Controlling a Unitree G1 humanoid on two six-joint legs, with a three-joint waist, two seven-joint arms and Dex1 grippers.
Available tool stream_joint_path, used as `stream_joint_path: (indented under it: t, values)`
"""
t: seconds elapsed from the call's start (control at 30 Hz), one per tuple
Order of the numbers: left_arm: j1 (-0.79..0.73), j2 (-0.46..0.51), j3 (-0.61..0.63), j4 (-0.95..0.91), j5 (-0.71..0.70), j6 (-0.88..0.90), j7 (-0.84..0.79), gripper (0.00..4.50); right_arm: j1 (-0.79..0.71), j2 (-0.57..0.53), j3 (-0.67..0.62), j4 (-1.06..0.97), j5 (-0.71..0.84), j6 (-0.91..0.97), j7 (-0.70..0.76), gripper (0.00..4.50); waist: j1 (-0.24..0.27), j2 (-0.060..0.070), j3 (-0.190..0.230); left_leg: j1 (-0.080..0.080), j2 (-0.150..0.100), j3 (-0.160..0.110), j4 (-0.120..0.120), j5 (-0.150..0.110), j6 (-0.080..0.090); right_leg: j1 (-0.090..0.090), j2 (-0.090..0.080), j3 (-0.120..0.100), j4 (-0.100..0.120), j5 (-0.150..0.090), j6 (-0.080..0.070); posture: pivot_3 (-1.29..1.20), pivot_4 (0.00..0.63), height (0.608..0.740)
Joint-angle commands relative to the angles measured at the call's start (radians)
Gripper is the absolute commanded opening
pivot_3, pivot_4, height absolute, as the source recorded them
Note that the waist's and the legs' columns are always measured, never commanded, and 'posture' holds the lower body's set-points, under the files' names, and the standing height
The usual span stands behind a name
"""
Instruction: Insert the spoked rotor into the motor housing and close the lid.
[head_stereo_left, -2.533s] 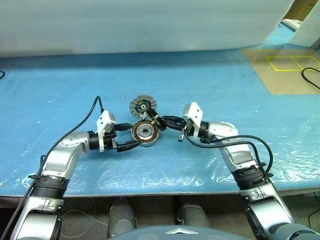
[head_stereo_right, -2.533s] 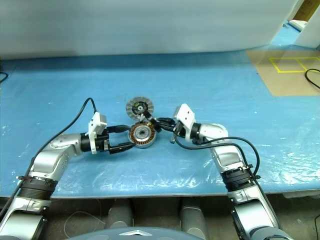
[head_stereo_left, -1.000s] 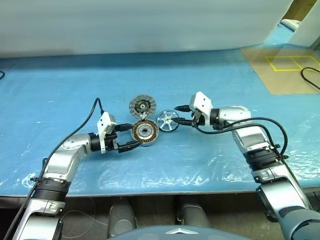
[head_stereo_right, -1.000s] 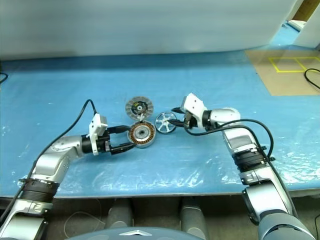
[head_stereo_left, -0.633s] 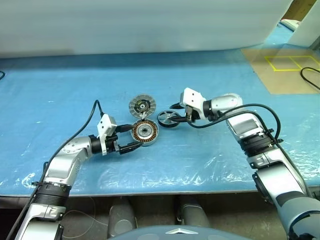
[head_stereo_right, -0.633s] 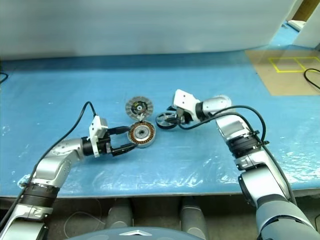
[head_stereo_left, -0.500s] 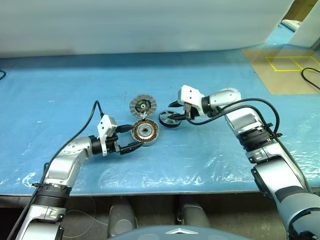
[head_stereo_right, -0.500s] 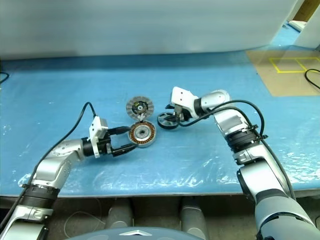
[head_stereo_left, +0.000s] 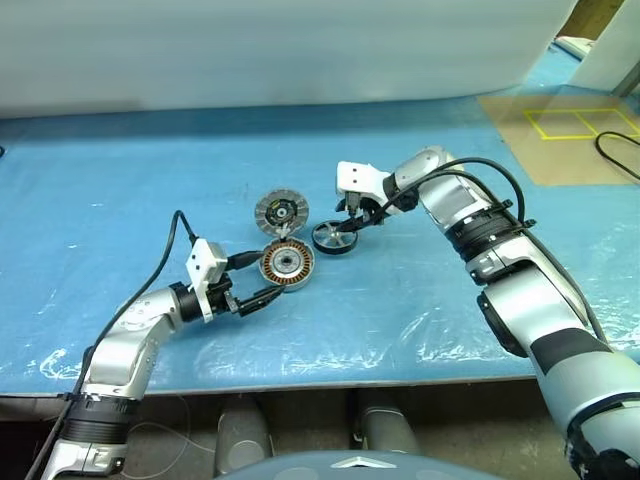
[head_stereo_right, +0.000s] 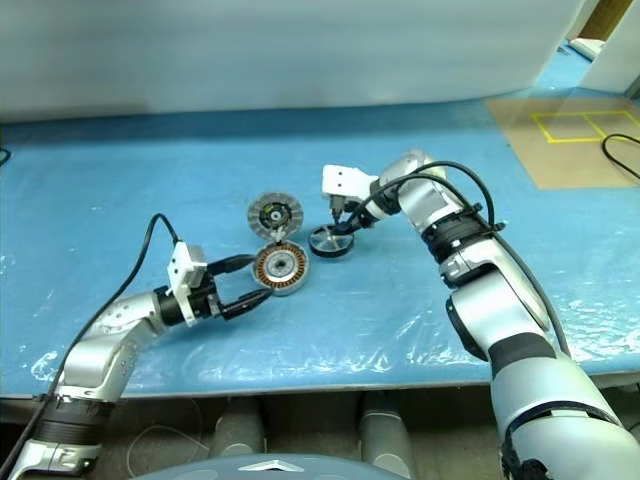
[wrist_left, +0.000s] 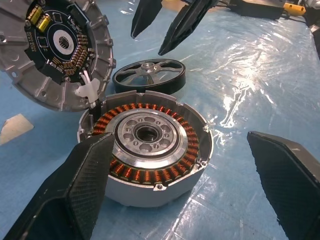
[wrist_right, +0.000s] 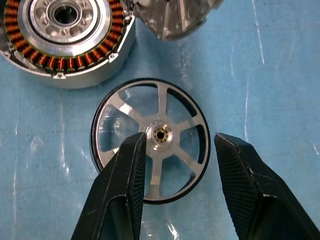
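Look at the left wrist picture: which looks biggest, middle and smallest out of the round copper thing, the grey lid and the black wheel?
1. Motor housing, nearest the camera.
2. Lid, cut off by the picture's edge, so its true rank is unsure.
3. Spoked rotor, farther back, so it may only look smallest.

No readable text, labels or numbers on any part; none legible.

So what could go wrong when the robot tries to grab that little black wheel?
The flat black spoked rotor lies right beside the silver motor housing, so the open right gripper might bump the housing. Pinching a thin spoke, it might slip or tilt. The left gripper straddles the housing without gripping, so the housing could slide.
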Motion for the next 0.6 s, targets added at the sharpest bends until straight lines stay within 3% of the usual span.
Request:
stream_joint_path:
  t: [0.03, 0.6]
  values:
    - [0.014, -0.001, 0.025, -0.051, -0.018, -0.019, 0.019, 4.50, -0.055, 0.020, 0.013, 0.061, -0.025, -0.048, 0.041, 2.23, -0.001, 0.000, 0.000, 0.000, 0.000, 0.000, 0.000, 0.000, 0.000, 0.000, 0.000, 0.000, 0.000, 0.000, 0.000, 0.00, 0.150, 0.740]
    - [0.043, 0.009, 0.034, -0.063, -0.022, -0.022, 0.037, 4.50, -0.124, 0.102, -0.006, 0.216, -0.072, -0.086, 0.068, 2.23, -0.002, 0.001, 0.000, 0.000, 0.001, 0.000, 0.001, -0.001, 0.002, -0.001, 0.000, 0.000, 0.002, 0.000, -0.001, 0.00, 0.150, 0.740]
